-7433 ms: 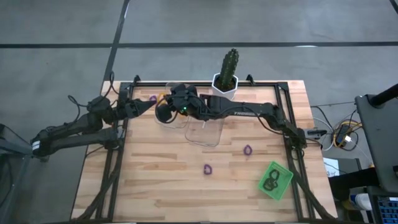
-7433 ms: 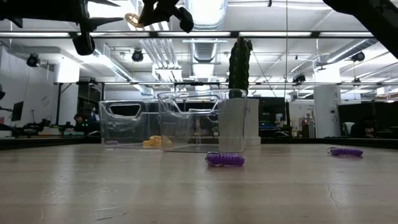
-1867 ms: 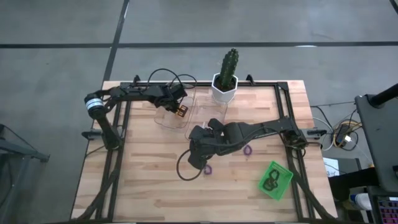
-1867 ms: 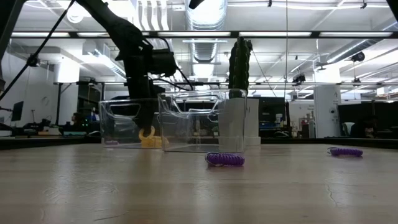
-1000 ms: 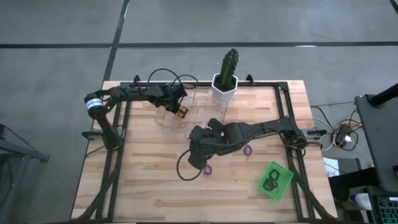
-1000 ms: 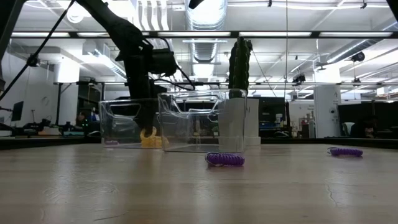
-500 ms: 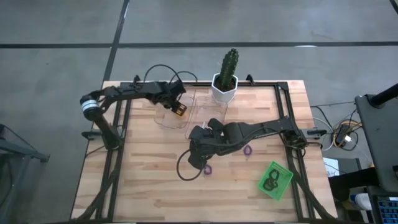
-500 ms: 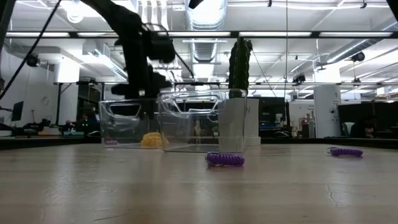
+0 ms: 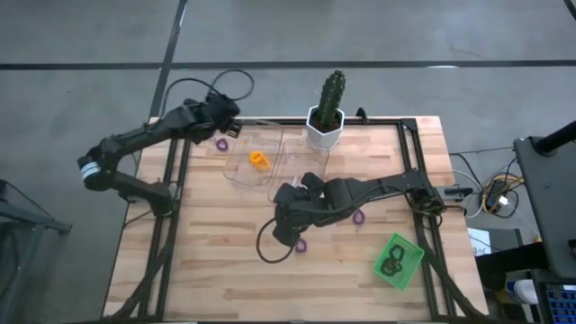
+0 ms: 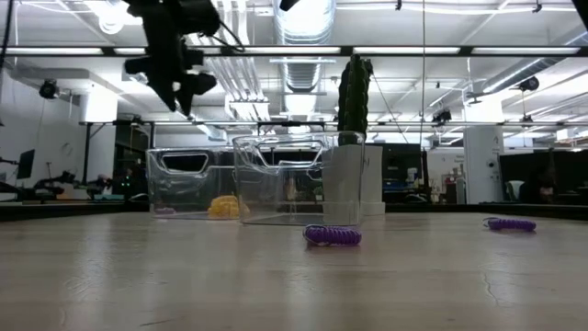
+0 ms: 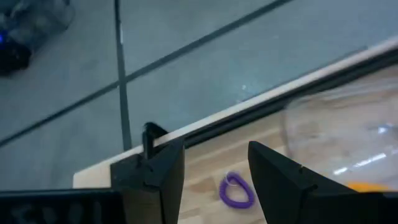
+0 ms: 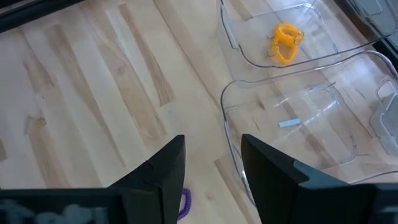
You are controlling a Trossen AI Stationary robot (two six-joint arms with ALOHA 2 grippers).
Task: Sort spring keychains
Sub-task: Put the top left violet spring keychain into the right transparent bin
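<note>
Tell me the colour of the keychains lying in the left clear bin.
Orange keychains; right wrist view shows them best.

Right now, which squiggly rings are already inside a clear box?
The two orange keychains. They lie together in the clear box nearest the left arm, while the purple keychains lie out on the bare table.

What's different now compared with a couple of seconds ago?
The left claw let go of an orange keychain in the clear bin, then lifted out and swung back toward the table's far left corner, above a purple keychain there. It is open and empty. The right claw stayed put, open over another purple keychain. The cactus and green tray did not move.
</note>
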